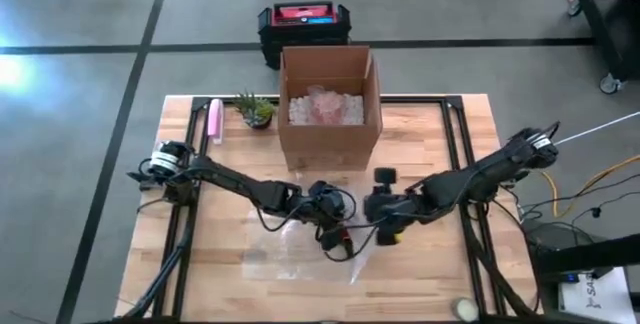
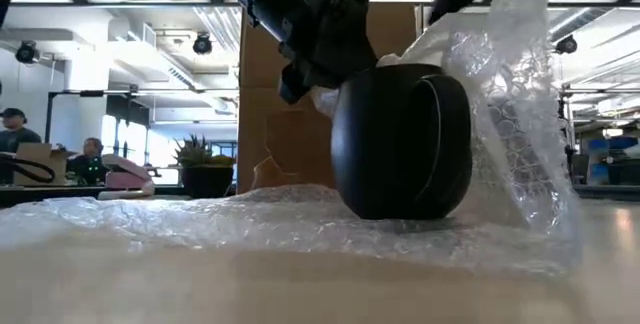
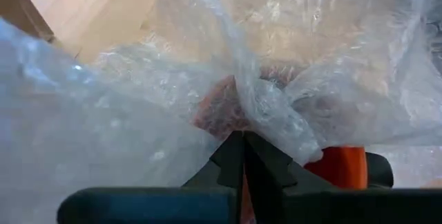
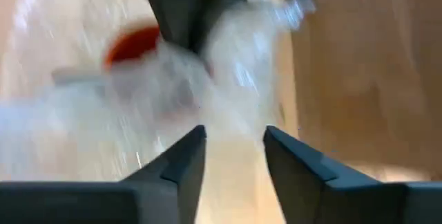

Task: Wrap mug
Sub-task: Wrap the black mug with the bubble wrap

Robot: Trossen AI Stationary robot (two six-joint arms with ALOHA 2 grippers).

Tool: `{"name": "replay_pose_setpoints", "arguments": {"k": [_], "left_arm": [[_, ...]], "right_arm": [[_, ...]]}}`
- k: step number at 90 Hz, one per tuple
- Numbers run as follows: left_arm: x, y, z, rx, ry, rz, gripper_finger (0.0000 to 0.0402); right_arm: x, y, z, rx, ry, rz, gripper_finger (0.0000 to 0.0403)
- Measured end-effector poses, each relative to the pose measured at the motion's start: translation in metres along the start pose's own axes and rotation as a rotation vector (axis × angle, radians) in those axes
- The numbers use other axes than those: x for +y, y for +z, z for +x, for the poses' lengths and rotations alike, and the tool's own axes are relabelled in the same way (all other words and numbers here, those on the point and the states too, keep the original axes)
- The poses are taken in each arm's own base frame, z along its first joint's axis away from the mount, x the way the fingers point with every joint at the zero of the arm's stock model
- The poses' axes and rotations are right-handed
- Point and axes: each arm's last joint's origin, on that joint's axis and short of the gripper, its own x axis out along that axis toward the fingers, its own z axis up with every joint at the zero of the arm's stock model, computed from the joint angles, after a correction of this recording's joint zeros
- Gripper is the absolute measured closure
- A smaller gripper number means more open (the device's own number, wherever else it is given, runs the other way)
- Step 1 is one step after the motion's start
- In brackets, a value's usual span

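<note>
A black mug (image 2: 400, 144) with an orange inside (image 3: 338, 167) stands upright on a sheet of clear bubble wrap (image 2: 200, 219) at the table's middle. One part of the wrap (image 2: 500, 74) stands up beside and over the mug. My left gripper (image 3: 242, 144) is just above the mug and is shut on the wrap. My right gripper (image 4: 235, 148) hovers open close by, on the mug's right-hand side (image 1: 385, 216), with the raised wrap (image 4: 235, 65) just ahead of its fingers. My left gripper pinches a gathered, bunched fold of the bubble wrap (image 3: 257, 106) between its two shut fingers, right above the mug. It comes slanting down from the table's left. The pinched wrap is drawn up over the mug, while the rest of the sheet lies on the table.
An open cardboard box (image 1: 330, 114) holding white packing peanuts stands just behind the mug. A small potted plant (image 1: 255, 110) and a pink object (image 1: 214, 119) sit at the far left. A black and red case (image 1: 303, 24) is on the floor beyond the table. People show in the room behind.
</note>
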Motion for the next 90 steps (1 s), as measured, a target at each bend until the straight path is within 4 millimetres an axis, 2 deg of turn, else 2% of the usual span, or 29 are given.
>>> {"name": "replay_pose_setpoints", "arguments": {"k": [7,14,26,34,42,50,57,66,76,84,90], "left_arm": [[0.000,0.000,0.000,-0.001,0.000,0.000,0.0401],[0.000,0.000,0.000,0.000,0.000,-0.002,0.0401],[0.000,0.000,0.000,-0.004,-0.002,-0.003,0.0401],[0.000,0.000,0.000,-0.005,-0.003,0.004,0.0401],[0.000,0.000,0.000,-0.008,-0.005,0.004,0.0401],[-0.001,0.001,0.000,-0.018,-0.011,0.003,0.0401],[-0.001,0.001,0.001,-0.023,-0.013,0.002,0.0401],[-0.001,0.001,0.001,-0.025,-0.015,0.002,0.0401],[-0.002,0.002,-0.004,-0.016,-0.011,-0.006,0.0401],[-0.005,0.006,-0.021,0.031,0.006,0.003,0.0401],[-0.010,0.015,-0.041,0.046,0.002,0.001,0.0401]], "right_arm": [[-0.002,-0.022,-0.010,0.127,0.012,0.014,0.0232],[0.002,-0.046,-0.011,0.159,0.008,0.044,0.0221],[0.018,-0.079,0.010,0.054,0.075,0.061,0.0223],[0.030,-0.090,0.026,-0.041,0.137,0.074,0.0240],[0.039,-0.081,0.035,-0.237,0.168,0.051,0.0268],[0.040,-0.059,0.042,-0.412,0.130,-0.002,0.0305],[0.038,-0.040,0.051,-0.487,0.126,-0.027,0.0343],[0.031,-0.026,0.072,-0.445,0.149,-0.084,0.0390],[0.023,-0.013,0.096,-0.367,0.148,-0.082,0.0392],[0.019,-0.001,0.106,-0.305,0.162,-0.086,0.0393],[0.019,0.003,0.115,-0.237,0.151,-0.105,0.0399]]}}
